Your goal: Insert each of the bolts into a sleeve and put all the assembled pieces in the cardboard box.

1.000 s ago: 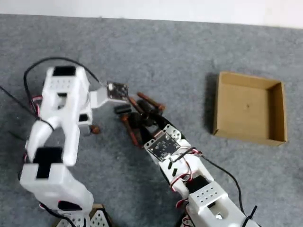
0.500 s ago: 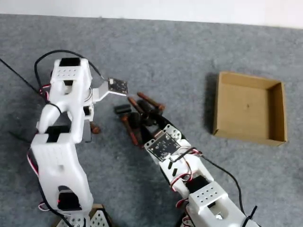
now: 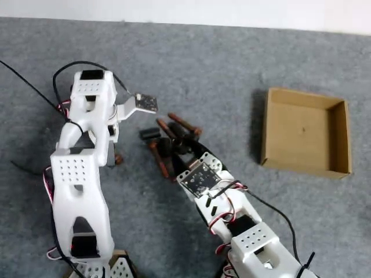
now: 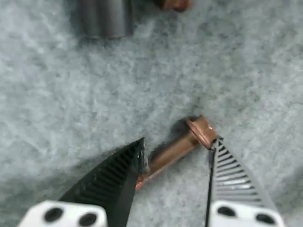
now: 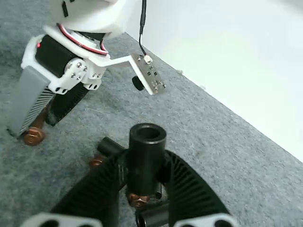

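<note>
A copper bolt lies on the grey carpet between the fingers of my open left gripper, one finger near its tip and the other by its head. From above, that bolt pokes out beside the left gripper. My right gripper is shut on an upright black sleeve, which stands over the pile. Loose sleeves and three more bolts lie there. The cardboard box stands to the right.
Grey carpet covers the table. The left arm's white body stands tall at the left, with black cables trailing off it. A white wall edge runs along the back.
The left arm has swung upright and shifted toward the back, bringing its gripper down around the bolt at the left. The right arm and its sleeve have kept still.
</note>
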Controlling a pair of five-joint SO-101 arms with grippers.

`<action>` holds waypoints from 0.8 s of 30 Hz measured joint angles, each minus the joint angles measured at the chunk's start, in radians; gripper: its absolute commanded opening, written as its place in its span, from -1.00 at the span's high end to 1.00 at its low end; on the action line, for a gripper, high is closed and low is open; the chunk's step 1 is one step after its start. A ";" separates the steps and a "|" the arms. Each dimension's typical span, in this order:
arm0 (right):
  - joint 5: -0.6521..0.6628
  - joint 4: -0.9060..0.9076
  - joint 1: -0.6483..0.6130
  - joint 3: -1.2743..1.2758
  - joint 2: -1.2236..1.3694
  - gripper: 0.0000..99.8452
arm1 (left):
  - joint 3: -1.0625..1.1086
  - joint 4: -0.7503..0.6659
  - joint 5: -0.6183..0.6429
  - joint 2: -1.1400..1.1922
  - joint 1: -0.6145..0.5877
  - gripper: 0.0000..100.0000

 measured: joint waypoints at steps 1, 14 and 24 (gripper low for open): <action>0.000 0.000 0.000 0.000 0.000 0.99 | -0.029 0.008 0.002 0.020 0.000 0.56; 0.000 0.000 0.000 0.000 0.000 0.99 | -0.149 0.025 0.002 0.130 0.000 0.97; 0.000 0.000 0.000 0.000 0.000 0.99 | -0.153 0.026 0.002 0.130 -0.002 0.99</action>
